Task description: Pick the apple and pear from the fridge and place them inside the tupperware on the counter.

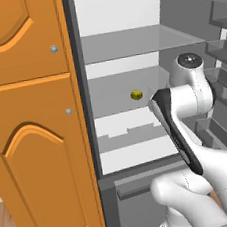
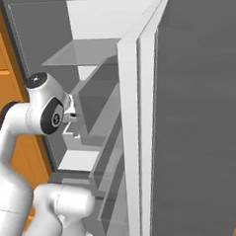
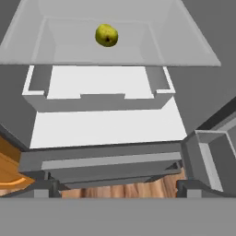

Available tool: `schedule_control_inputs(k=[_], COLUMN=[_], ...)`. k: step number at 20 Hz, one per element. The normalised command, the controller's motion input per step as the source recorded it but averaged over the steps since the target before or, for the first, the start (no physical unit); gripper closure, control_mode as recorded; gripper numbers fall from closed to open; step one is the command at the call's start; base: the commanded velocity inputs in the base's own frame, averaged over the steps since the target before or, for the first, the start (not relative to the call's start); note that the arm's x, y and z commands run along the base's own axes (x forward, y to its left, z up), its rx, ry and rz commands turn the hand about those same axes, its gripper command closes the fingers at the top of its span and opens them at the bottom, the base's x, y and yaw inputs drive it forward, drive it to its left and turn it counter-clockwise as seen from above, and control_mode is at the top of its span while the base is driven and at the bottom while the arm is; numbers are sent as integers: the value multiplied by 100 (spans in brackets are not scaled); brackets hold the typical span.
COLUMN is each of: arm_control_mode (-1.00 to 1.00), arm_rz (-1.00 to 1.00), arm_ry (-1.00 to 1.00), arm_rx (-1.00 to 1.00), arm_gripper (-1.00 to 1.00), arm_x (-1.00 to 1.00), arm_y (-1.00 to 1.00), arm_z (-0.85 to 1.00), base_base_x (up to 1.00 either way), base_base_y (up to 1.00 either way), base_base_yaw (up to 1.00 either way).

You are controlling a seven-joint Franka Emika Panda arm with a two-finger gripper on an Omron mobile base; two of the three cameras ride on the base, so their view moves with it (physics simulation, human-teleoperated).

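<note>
On a grey glassy shelf inside the fridge (image 1: 122, 44) sits the pear (image 3: 106, 35); it lies ahead of and above the gripper (image 3: 115, 186), well apart; jaws spread wide, empty.

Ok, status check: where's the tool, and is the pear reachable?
Tool open, empty, facing the fridge interior. Pear alone on the glass shelf, untouched. Nothing between them.

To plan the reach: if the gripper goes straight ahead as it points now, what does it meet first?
Probably the white drawer below the pear; the pear lies higher, on the shelf. Depth is unclear.
</note>
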Motion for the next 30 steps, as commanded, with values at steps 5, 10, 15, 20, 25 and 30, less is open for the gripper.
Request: schedule_control_inputs(k=[5,10,15,20,25,30], arm_control_mode=[-100,-100,-100,-100,-100,-100], arm_rz=[-9,-2,0,0,0,0], arm_ry=[0,-3,-8,-13,-2,0], arm_rx=[14,11,0,-3,-1,0], arm_gripper=[-100,-100,-100,-100,-100,-100], arm_x=[35,32,41,37,31,43], arm_y=[0,0,0,0,0,0], arm_z=[-27,-19,-6,-8,-1,-1], base_base_x=[0,0,0,0,0,0], base_base_y=[0,0,0,0,0,0], base_base_yaw=[0,0,0,0,0,0])
